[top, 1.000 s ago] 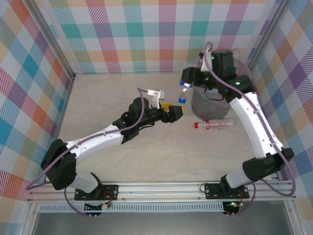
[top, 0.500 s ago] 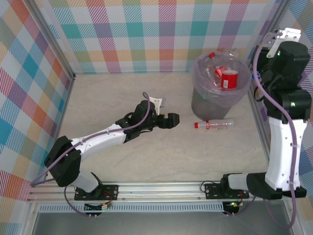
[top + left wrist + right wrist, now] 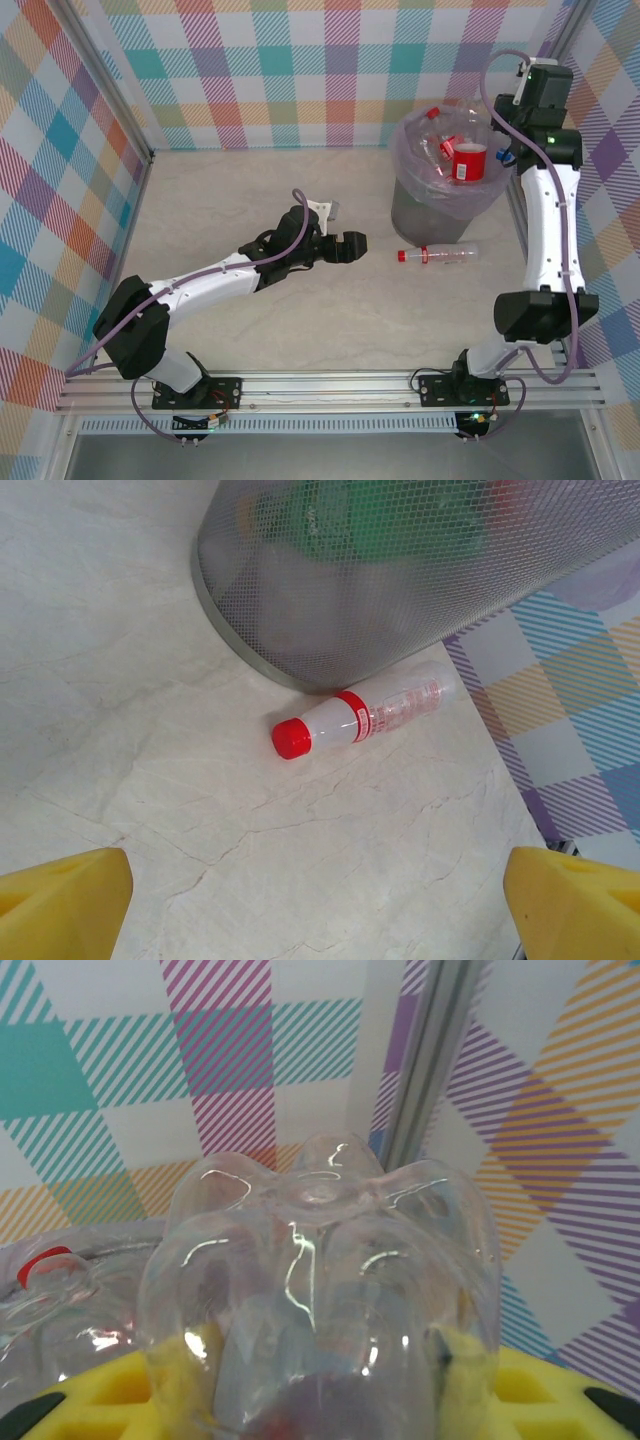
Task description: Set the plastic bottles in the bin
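Left gripper [image 3: 352,245] gapes empty over open table [image 3: 220,200] — red-capped bottle [image 3: 436,254] lies just beside the bin [image 3: 420,215]. Right gripper [image 3: 320,1400] clamps a clear bottle [image 3: 320,1260] by corner post [image 3: 435,1050].

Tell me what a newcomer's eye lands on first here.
The grey mesh bin at the far right, its lilac liner holding bottles, draws the eye first. One red-capped bottle lies on the table beside its base, facing the open left gripper. The right gripper clamps a clear bottle beside the bin's rim.

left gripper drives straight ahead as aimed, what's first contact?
Likely the red-capped bottle lying on the table, cap end nearest; the bin stands just beyond it. Height is unclear, so it might pass over.
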{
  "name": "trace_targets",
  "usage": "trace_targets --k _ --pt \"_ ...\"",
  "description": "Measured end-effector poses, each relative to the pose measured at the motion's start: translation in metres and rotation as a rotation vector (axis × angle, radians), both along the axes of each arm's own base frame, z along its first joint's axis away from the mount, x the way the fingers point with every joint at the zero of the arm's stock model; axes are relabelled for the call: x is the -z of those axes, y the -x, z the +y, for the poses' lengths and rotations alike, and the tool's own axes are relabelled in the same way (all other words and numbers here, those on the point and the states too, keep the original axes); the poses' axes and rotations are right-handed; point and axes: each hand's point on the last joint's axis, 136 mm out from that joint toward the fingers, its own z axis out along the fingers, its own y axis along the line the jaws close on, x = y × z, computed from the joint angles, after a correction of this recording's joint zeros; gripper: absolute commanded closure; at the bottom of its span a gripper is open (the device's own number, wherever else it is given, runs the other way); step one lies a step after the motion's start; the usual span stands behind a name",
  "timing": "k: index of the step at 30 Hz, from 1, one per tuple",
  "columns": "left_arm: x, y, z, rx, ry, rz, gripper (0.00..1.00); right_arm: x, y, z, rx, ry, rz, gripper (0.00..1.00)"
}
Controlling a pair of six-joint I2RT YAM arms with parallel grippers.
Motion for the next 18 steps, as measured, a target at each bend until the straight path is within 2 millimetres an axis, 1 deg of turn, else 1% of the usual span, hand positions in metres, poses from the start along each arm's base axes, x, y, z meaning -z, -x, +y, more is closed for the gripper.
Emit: trace_targets --k 3,8,13,15,18 --pt "0.002 0.0 0.002 -0.007 -0.01 0.004 0.05 0.019 -0.011 0.002 -0.029 -0.048 0.038 0.55" --pt "0.005 0.0 0.003 -0.01 -0.019 0.01 0.05 0.053 -0.016 0.008 -0.075 -0.127 0.139 0.49" --pt "0.007 0.001 0.004 -0.007 -0.03 0.016 0.05 0.091 -0.011 0.013 -0.106 -0.181 0.272 0.44" --pt "0.009 0.002 0.005 -0.007 -0.037 0.021 0.05 0.101 -0.006 0.017 -0.119 -0.2 0.311 0.42" --pt "0.009 0.002 0.005 -0.005 -0.04 0.02 0.05 0.115 -0.001 0.021 -0.131 -0.225 0.356 0.35"
